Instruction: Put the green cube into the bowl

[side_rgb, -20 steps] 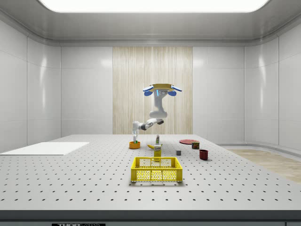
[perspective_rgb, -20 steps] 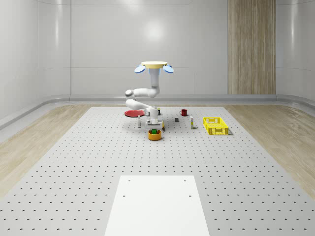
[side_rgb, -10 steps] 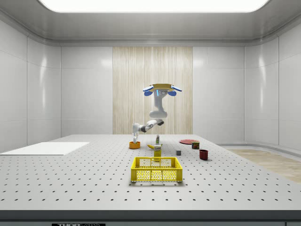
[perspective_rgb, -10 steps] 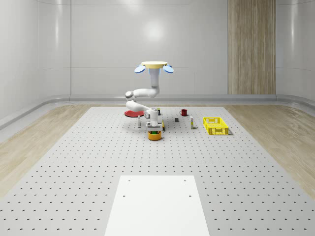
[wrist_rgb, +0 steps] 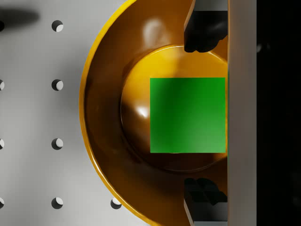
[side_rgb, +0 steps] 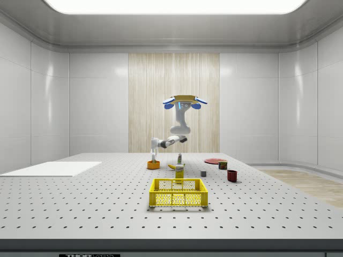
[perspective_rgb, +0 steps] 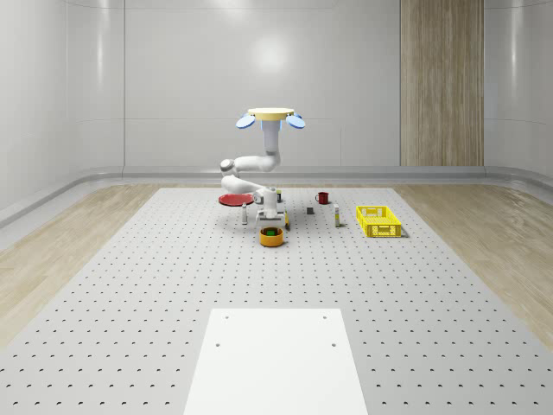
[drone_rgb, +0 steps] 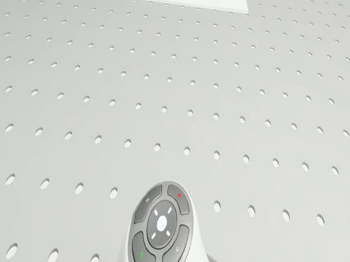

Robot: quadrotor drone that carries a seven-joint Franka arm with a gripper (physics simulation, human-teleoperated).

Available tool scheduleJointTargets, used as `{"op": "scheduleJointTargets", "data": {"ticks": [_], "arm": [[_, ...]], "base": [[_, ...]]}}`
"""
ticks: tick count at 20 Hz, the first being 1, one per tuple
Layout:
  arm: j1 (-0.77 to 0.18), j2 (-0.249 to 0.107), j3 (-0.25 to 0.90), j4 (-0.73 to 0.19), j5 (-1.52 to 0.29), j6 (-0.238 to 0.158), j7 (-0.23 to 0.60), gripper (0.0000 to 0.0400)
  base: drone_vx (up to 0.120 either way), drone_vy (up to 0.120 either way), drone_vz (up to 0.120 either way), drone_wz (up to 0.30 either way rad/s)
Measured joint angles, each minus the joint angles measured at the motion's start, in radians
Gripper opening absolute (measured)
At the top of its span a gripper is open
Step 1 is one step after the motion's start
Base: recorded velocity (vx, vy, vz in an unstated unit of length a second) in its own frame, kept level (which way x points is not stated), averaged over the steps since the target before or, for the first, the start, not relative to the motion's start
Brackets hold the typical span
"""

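Observation:
The green cube (wrist_rgb: 187,115) lies flat on the bottom of the orange bowl (wrist_rgb: 106,117), seen from straight above in the wrist view. My gripper (wrist_rgb: 202,113) hangs over it, open, one dark fingertip (wrist_rgb: 202,35) on each side of the cube and neither touching it. In the whole-scene view the bowl (perspective_rgb: 271,237) stands on the perforated table with the cube (perspective_rgb: 271,232) inside, and the gripper (perspective_rgb: 271,220) sits just above its rim. The drone (perspective_rgb: 270,115) hovers high over the table, behind the bowl, its arm bent down to it. From the side, the gripper (side_rgb: 154,157) is over the bowl (side_rgb: 154,165).
A yellow basket (perspective_rgb: 378,220) stands toward the whole-scene view's right, with a red mug (perspective_rgb: 322,197), a grey block (perspective_rgb: 310,209) and small bottles behind the bowl. A red plate (perspective_rgb: 233,200) lies under the arm. A white panel (perspective_rgb: 275,359) covers the near table.
The cube went down from rim height into the bowl and stays there. The gripper has let it go and lifted a little. The drone holds its place.

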Motion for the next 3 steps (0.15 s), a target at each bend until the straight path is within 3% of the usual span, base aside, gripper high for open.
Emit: {"op": "scheduleJointTargets", "data": {"ticks": [3], "arm": [[0.005, 0.002, 0.01, -0.007, 0.008, -0.009, -0.001, 0.0398]], "base": [[0.0, 0.0, 0.0, 0.0]]}}
